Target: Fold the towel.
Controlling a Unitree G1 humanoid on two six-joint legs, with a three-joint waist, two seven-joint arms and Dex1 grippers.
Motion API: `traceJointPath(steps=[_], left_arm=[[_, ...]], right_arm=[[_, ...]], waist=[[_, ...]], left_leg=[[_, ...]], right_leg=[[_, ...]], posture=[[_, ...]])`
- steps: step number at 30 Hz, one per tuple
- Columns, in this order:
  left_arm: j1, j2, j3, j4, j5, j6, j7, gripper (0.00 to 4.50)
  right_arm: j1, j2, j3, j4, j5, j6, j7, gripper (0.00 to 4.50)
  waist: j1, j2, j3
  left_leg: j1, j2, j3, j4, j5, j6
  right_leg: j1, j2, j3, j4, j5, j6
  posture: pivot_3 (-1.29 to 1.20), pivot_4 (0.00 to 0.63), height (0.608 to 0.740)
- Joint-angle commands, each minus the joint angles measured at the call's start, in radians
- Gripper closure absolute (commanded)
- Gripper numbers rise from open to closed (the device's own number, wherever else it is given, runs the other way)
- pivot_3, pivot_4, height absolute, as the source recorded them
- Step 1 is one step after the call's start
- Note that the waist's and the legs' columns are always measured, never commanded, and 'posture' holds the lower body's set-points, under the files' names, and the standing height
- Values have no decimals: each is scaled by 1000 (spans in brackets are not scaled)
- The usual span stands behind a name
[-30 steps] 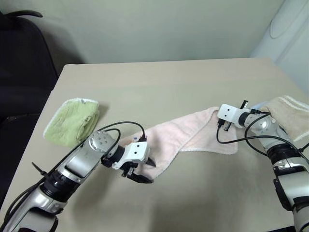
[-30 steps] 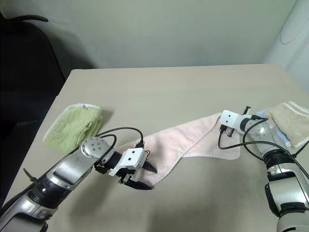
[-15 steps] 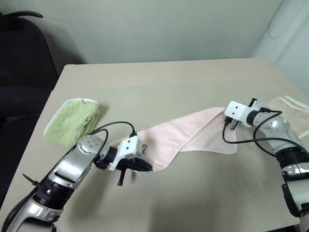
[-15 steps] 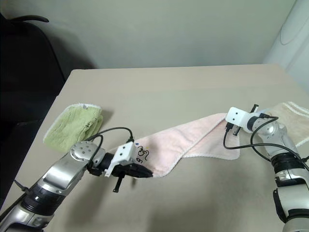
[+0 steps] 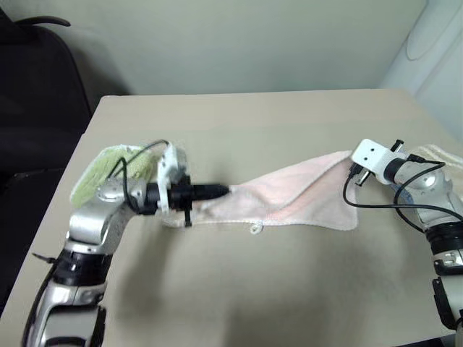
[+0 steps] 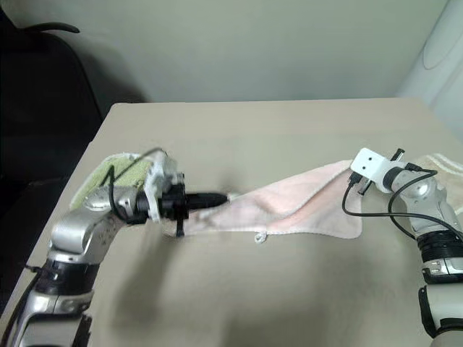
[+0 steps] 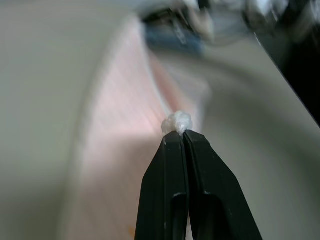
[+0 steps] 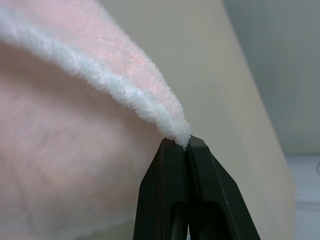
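The pale pink towel (image 5: 296, 195) hangs stretched across the middle of the table between my two grippers, and its lower hem sags toward the tabletop. My left gripper (image 5: 219, 190) points sideways and is shut on the towel's left corner; in the left wrist view a whitish tuft of hem shows at its fingertips (image 7: 172, 145). My right gripper (image 8: 182, 142) is shut on the whitish hem at the towel's right corner. A small loop (image 5: 255, 229) dangles from the lower hem.
A folded light green towel (image 5: 98, 170) lies at the table's left edge, partly behind my left arm. A beige towel (image 5: 443, 155) lies at the right edge behind my right arm. A black chair (image 5: 36, 87) stands beyond the table's left side.
My left gripper shut on the towel's near corner, then rose and moved farther away across the table, pulling the towel taut. My right gripper lifted its corner slightly.
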Motion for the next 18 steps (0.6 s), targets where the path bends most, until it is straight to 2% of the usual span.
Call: traceJointPath(steps=[1,6,10,13,16,18], left_arm=[[-164,-45,143,87,-77,32,156,4478],[-414,-109,235,315,-75,-12,310,4478],[-542,-105,253,446,-55,-55,323,4478],[-545,-70,249,440,-65,-47,277,4478],[-465,-12,234,341,-80,-8,211,4478],[-365,40,238,227,-129,61,155,4478]], right_arm=[[-34,-64,-86,-46,49,20,5,4500],[-119,-113,-120,-2,71,22,2,4500],[-194,-154,-147,15,104,30,31,4500],[-192,-197,-185,-21,154,46,89,4500],[-139,-240,-253,-108,254,117,176,4500],[-43,-277,-294,-206,321,177,258,4500]], waist=[[5,0,0],[6,0,0],[4,0,0],[3,0,0],[1,0,0],[1,0,0]], left_leg=[[0,0,0,0,1,0],[0,-1,2,-1,2,2],[0,-1,3,-2,4,3],[0,-1,3,-3,6,3],[-1,-1,4,-7,6,3],[-1,-2,6,-9,6,1]], right_leg=[[0,0,0,0,0,0],[1,-1,1,-2,1,2],[0,-1,2,-3,2,3],[0,-1,2,-4,1,4],[-2,-1,3,-5,-2,5],[-3,-1,4,-5,-4,5]], posture=[[0,150,735],[0,150,735],[0,150,735],[0,150,735],[0,150,735],[0,150,735]])
